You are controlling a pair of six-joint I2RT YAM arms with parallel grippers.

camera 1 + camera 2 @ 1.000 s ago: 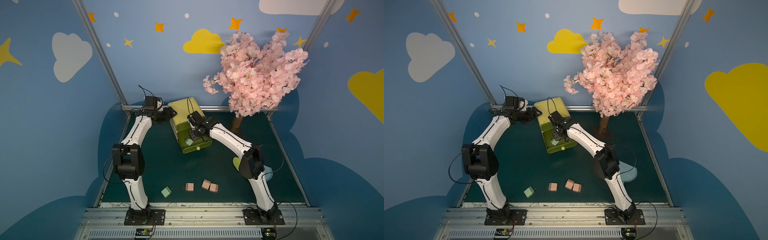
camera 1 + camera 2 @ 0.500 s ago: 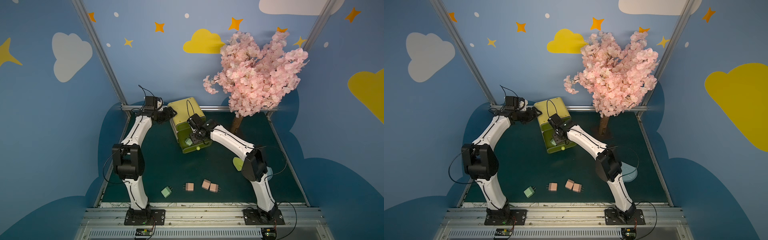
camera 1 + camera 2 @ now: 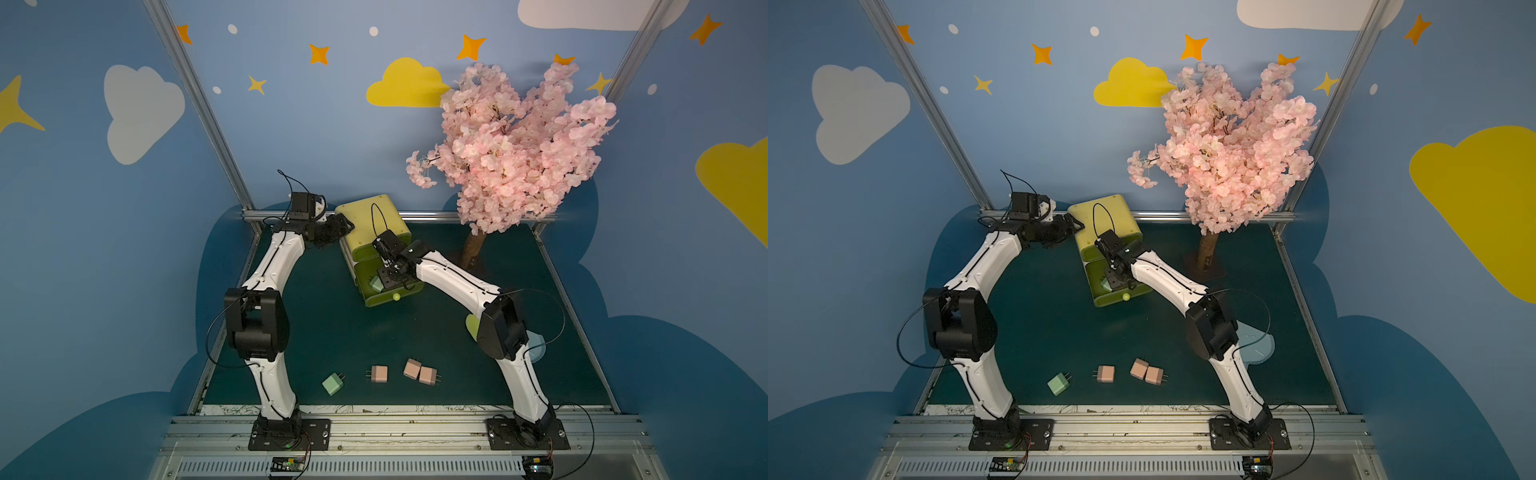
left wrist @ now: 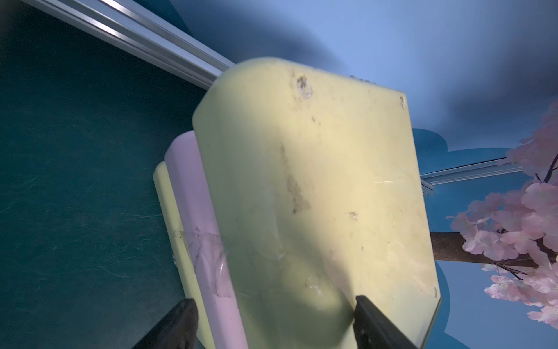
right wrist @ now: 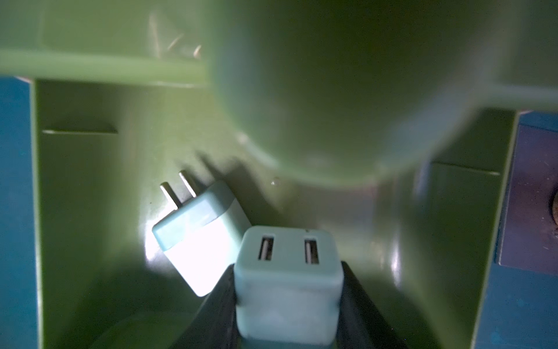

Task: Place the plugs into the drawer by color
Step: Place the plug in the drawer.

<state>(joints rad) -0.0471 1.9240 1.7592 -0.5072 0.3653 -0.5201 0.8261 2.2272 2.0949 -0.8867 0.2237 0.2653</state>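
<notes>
At twelve o'clock on the dark teal bench, the yellow-green plastic three-drawer chest is clenched at its top by the left pincer. The right pincer grasps a pastel green cube plug over the open drawer. It is probably light, rigid and slick, so hold its flat sides.

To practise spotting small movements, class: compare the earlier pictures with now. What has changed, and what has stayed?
The right gripper, shut on a green plug, edged slightly towards the robot's left at the open drawer. Nothing was grasped or released. The left gripper stays clamped on the chest; the loose green plug and three pink plugs lie unmoved.
</notes>
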